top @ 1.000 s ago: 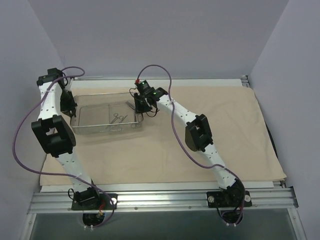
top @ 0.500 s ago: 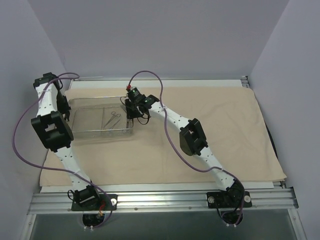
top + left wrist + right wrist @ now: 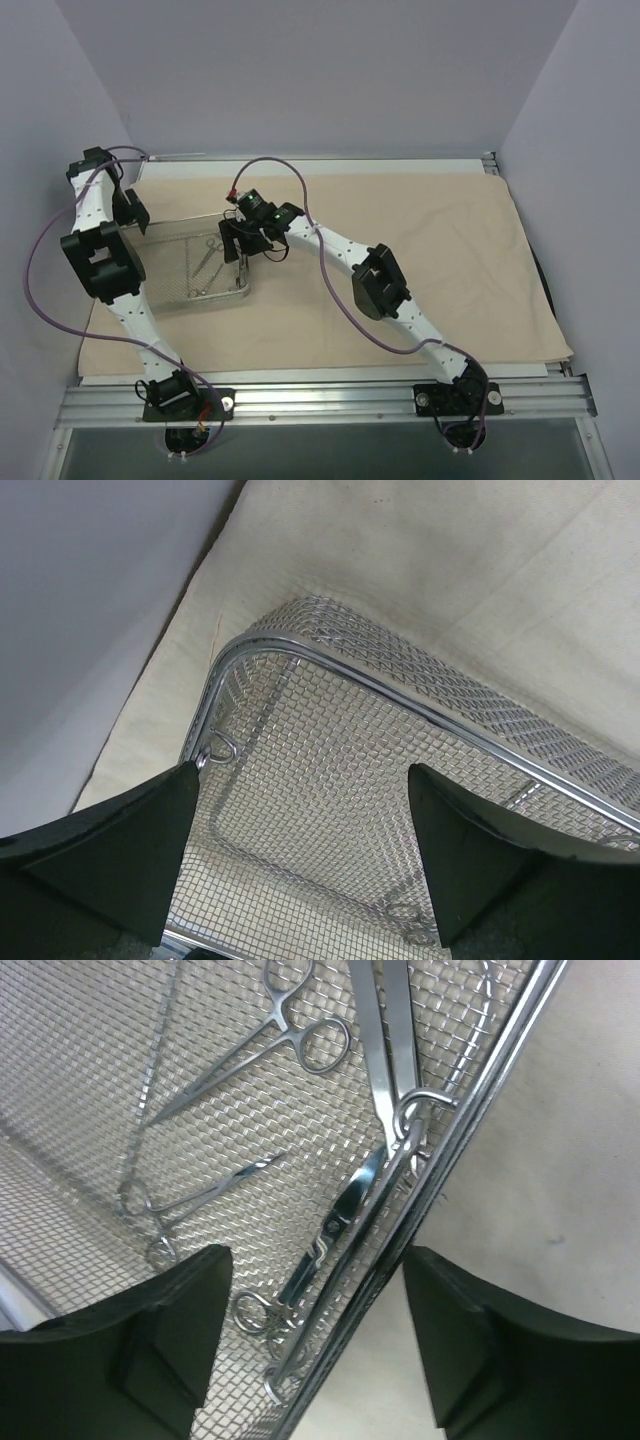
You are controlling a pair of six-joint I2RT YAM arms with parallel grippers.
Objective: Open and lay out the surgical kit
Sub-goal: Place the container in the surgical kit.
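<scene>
Left fingers (image 3: 110, 850) and right fingers (image 3: 160, 1340) both apart over the tray (image 3: 400, 675) — instruments (image 3: 400, 1020) partly cut off.

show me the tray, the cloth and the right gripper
tray (image 3: 450, 695), left wrist view, on its mesh side wall
cloth (image 3: 470, 240), top external view, on a bare stretch toward the right side
right gripper (image 3: 312, 1255), right wrist view, midway between its fingertips
</scene>
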